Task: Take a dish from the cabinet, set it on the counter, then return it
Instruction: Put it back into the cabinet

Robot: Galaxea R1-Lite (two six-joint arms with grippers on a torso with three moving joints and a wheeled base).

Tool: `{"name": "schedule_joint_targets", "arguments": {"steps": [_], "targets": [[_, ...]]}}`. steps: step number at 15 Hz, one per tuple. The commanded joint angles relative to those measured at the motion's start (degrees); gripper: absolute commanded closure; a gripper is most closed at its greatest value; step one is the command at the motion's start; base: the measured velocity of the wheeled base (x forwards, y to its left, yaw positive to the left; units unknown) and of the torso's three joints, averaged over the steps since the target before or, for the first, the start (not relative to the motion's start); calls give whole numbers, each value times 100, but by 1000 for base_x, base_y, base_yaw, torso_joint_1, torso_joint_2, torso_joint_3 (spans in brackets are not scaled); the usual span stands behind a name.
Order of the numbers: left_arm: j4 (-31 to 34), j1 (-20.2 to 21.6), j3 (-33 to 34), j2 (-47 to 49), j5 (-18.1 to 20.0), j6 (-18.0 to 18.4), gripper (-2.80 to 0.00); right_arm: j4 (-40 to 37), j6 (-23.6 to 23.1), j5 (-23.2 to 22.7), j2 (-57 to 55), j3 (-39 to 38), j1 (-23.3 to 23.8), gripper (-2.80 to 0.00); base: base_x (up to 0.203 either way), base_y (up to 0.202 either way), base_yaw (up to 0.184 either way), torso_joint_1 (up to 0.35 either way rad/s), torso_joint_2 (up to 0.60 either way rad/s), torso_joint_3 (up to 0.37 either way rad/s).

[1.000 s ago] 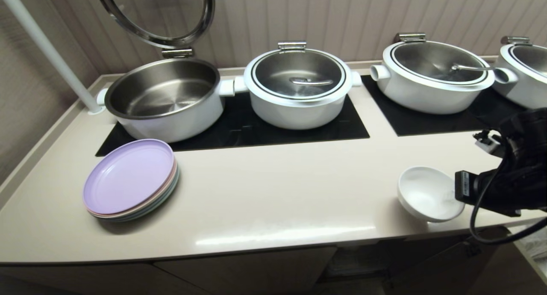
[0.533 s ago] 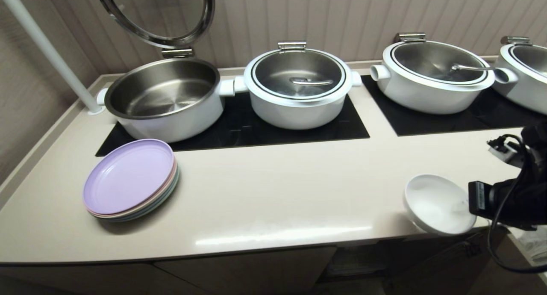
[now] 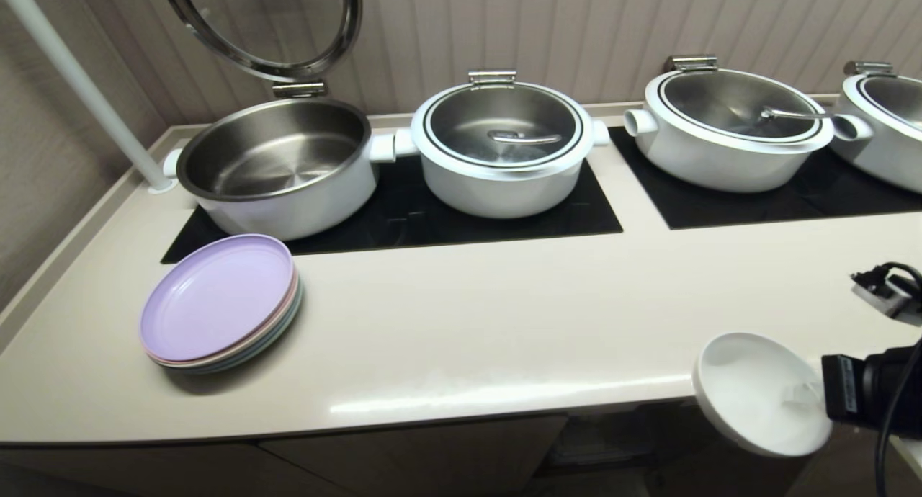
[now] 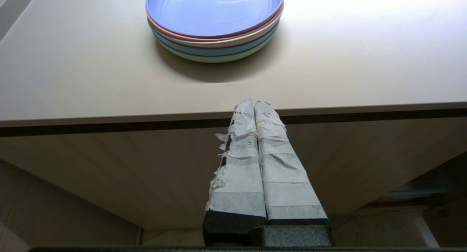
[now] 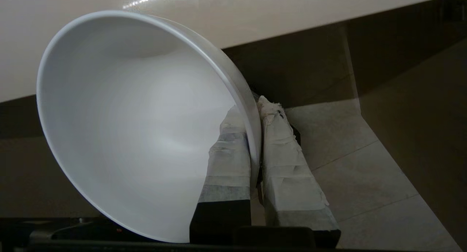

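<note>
The dish (image 3: 756,392), a small white bowl, hangs tilted past the counter's (image 3: 468,324) front edge at the far right, half over the edge and half in front of the cabinet (image 3: 403,454) below. My right gripper (image 3: 803,396) is shut on its rim. In the right wrist view one taped finger lies inside the dish (image 5: 138,128) and the other outside, with the right gripper (image 5: 253,106) pinching the rim in front of the counter's edge. My left gripper (image 4: 254,103) is shut and empty, parked just below the counter's front edge (image 4: 109,113).
A stack of pastel plates (image 3: 220,299) with a lilac one on top sits at the counter's left front. Behind it stand an open pot (image 3: 277,166) and lidded pots (image 3: 504,148) (image 3: 727,130) on black cooktop panels. A white pole (image 3: 79,86) rises at the far left.
My right gripper has carried the dish off the counter, toward the front edge and to the right. The left arm, plates and pots have stayed put.
</note>
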State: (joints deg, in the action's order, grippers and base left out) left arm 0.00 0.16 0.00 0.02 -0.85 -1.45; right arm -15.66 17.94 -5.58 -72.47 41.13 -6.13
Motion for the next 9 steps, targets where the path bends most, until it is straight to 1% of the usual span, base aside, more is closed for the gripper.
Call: {"name": "schedule_joint_targets", "arguments": {"steps": [1,4,9], "targets": [[0,2,0,-2,-3,-4,0,-8,15,-4,400,-230,-168,0,0,0,0,0,0,0],[0,2,0,-2,-3,-4,0,-14,30,1,698,-539,-367,0,0,0,0,0,0,0],[0,2,0,-2,-3,-4,0,-382,36,5,1137,-830,-398,0,0,0,0,0,0,0]]}}
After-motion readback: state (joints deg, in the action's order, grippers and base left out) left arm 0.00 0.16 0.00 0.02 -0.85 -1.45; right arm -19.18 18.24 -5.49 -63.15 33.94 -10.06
